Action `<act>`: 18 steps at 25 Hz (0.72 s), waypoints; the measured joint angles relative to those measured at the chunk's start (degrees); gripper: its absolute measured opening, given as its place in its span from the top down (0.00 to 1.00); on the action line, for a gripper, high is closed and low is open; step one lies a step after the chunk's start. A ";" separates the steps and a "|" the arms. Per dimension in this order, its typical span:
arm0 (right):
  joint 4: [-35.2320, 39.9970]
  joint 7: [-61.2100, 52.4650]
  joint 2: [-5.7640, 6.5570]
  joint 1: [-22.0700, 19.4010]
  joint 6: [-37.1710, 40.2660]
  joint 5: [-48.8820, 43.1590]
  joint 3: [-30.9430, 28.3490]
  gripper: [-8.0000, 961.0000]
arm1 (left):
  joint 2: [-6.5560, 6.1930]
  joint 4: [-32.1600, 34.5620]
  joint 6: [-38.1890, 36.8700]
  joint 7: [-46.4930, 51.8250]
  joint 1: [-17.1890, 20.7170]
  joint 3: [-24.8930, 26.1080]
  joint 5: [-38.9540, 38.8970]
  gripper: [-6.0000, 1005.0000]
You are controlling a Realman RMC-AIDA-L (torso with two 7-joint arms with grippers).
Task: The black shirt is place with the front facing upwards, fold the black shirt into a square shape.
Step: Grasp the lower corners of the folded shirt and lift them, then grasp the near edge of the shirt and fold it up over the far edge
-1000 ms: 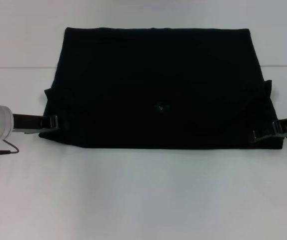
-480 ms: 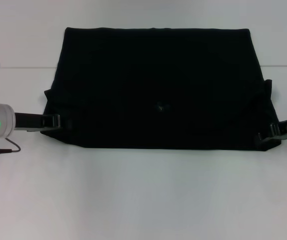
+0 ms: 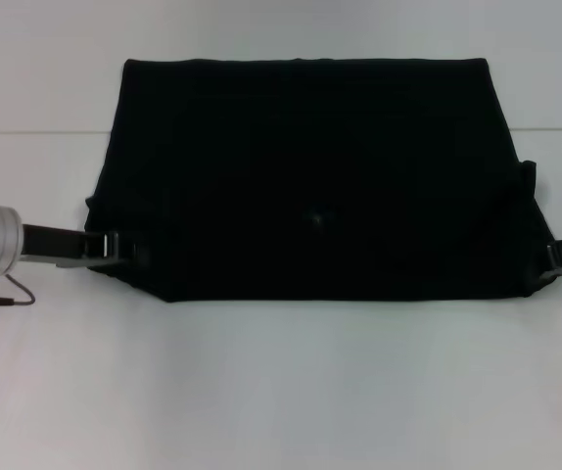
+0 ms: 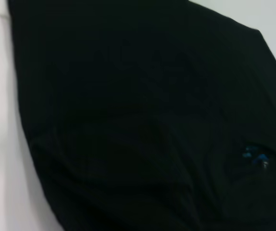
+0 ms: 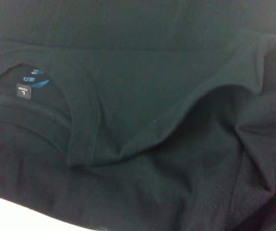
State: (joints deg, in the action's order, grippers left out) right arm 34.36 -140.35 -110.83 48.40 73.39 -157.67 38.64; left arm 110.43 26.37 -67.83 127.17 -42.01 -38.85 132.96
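Partway through, by the look of it: black shirt (image 3: 310,166) lying flat on the white table (image 3: 281,392) toward its far side, already doubled into a wide band, broader than deep, far edge straight, near edge straight across the middle and ragged at both near corners. No chest lettering on show from the head camera. Seen from the right wrist, collar (image 5: 82,120) and small blue neck label (image 5: 25,91) exposed under a loose lip of cloth, with creases bunched alongside.

Left gripper (image 3: 119,248) pressed against the near left corner of the cloth; right gripper (image 3: 555,257) at the near right corner, just at the picture's edge. Impossible to tell, black against black, whether either is open, closed or holding cloth; nothing of them visible from the wrist cameras.

Still to do, judging from the shape: bringing the two sides in toward the middle, or one end over the other, to turn the band into a square, then smoothing the loose corners.

Compared with a second ago: left gripper farther in toward the cloth and slightly nearer; right gripper farther out to the side, less of it in frame. Near edge of the shirt a touch closer to the robot, right corner pulled in a little; far edge unchanged.
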 joint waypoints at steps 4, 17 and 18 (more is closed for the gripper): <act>1.45 2.28 1.30 -0.57 7.10 -0.29 0.06 0.94 | -2.00 -0.77 -8.04 0.22 0.03 -0.24 0.96 0.90; 3.74 16.95 1.19 -7.83 34.21 -3.82 4.09 0.95 | -3.58 -0.93 -43.08 -0.74 3.59 -0.30 10.84 0.89; 3.63 17.20 1.04 -8.04 34.39 -3.78 3.97 0.95 | -3.47 -0.96 -43.72 -0.92 3.72 -0.29 10.95 0.89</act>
State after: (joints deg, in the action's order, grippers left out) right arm 37.98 -123.15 -109.79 40.36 107.77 -161.45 42.61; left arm 106.96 25.41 -111.55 126.24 -38.30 -39.14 143.92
